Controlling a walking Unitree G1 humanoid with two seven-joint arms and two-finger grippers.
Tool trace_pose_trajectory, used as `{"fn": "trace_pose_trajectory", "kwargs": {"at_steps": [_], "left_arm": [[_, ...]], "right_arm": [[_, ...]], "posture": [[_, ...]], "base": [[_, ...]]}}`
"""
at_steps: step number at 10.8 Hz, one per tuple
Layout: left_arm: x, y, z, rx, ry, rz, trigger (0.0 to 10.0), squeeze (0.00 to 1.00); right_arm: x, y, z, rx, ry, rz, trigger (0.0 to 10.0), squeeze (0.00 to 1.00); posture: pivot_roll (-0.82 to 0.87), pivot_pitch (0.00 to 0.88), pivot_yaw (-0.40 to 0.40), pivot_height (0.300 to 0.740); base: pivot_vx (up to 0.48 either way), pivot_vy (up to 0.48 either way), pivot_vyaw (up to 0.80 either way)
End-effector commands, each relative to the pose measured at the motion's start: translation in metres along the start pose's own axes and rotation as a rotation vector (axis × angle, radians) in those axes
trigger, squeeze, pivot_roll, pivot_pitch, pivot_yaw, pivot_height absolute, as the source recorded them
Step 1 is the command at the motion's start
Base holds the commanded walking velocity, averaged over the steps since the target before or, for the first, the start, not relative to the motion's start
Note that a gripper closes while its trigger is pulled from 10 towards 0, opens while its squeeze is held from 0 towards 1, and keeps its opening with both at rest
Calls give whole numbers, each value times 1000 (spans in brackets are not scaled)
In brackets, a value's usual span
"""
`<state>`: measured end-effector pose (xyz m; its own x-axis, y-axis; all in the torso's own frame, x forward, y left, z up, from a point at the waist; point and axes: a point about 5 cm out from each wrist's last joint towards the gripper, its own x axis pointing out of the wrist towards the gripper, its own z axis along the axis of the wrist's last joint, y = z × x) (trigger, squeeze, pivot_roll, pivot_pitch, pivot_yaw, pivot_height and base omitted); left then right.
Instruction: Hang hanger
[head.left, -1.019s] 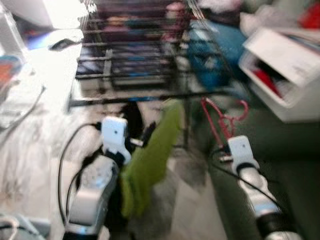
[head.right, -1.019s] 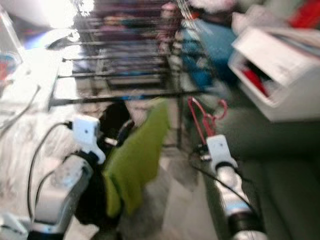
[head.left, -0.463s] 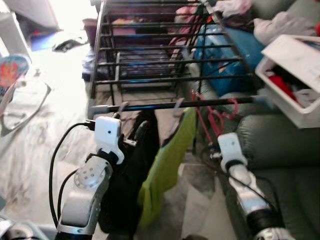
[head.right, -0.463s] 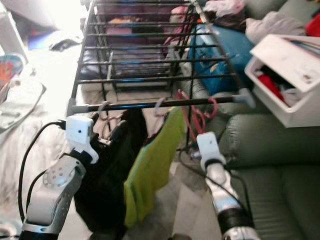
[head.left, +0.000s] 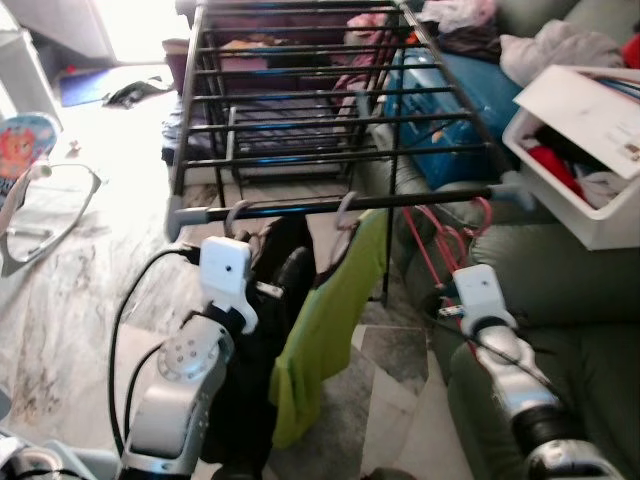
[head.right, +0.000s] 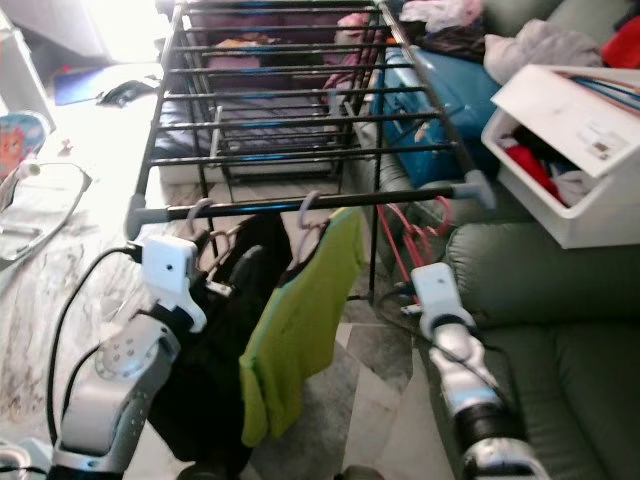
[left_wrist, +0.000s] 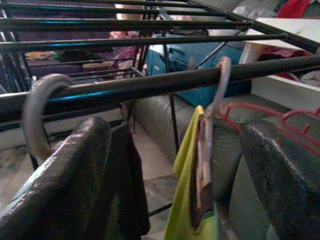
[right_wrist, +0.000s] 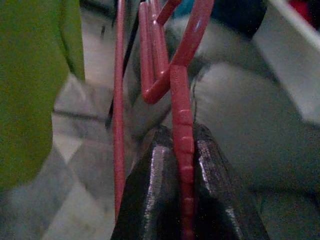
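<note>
A black drying rack stands ahead, its front bar (head.left: 420, 200) nearest me. A green shirt (head.left: 330, 320) hangs from that bar by a grey hook (left_wrist: 223, 85). A black garment (head.left: 262, 340) hangs left of it on another grey hook (left_wrist: 37, 110). My right gripper (head.left: 450, 303) is shut on a red hanger (right_wrist: 181, 100), held low under the bar's right part. My left gripper (head.left: 288, 272) is open just below the bar, beside the black garment, with nothing between its fingers (left_wrist: 65, 185).
A green sofa (head.left: 560, 280) fills the right side, with a white bin of clothes (head.left: 585, 140) on it. A blue bag (head.left: 440, 110) lies behind the rack. Marble floor (head.left: 80, 290) opens to the left, with a baby seat (head.left: 20, 150) at the far left.
The views have gone from blurred to sharp and shifted as the camera moved. Both arms keep about the same pose, and the right gripper still holds the red hanger.
</note>
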<state>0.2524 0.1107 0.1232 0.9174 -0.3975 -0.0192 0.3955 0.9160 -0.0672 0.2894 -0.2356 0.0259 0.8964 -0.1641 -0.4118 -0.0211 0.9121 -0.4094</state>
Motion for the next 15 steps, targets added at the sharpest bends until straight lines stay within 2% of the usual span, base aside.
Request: {"fn": "trace_pose_trajectory", "kwargs": {"at_steps": [1,4,5,6,8,9,10,12,13,15], "left_arm": [[-1,0,3,6,-5,1,10000,0],[-2,0,4,3,-8,6,10000,0],[-2,0,4,2,-8,9,10000,0],[-2,0,3,2,-7,9,10000,0],[0,-2,1,6,5,-1,10000,0],[0,-2,2,6,3,-3,10000,0],[2,-1,2,5,0,-4,10000,0],[3,-1,2,1,-3,-9,10000,0],[2,-4,1,-2,0,-16,10000,0],[2,-3,1,-1,1,-14,10000,0]], "right_arm": [[4,-3,2,22,24,21,10000,0],[12,-23,16,-3,-3,-11,10000,0],[10,-23,12,-14,-5,-12,10000,0],[3,-17,4,30,-7,-35,10000,0],[-18,12,-21,46,35,41,10000,0],[-25,16,-26,48,32,51,10000,0],[-45,15,-23,-4,-68,38,10000,0],[-60,10,0,-93,-244,-24,10000,0],[-60,10,11,-121,-282,-40,10000,0],[-56,9,20,-122,-278,-44,10000,0]], "posture": [[5,0,-22,740],[11,0,-31,740],[12,0,-33,740],[8,0,-36,740],[-8,0,-27,740],[-11,0,-25,740],[-21,0,-22,740],[-31,0,-18,740],[-31,0,-15,740],[-20,0,-18,740]], "base": [[0,0,0],[0,0,0],[0,0,0],[0,0,0],[0,0,0],[0,0,0],[0,0,0],[0,0,0],[0,0,0],[0,0,0]]}}
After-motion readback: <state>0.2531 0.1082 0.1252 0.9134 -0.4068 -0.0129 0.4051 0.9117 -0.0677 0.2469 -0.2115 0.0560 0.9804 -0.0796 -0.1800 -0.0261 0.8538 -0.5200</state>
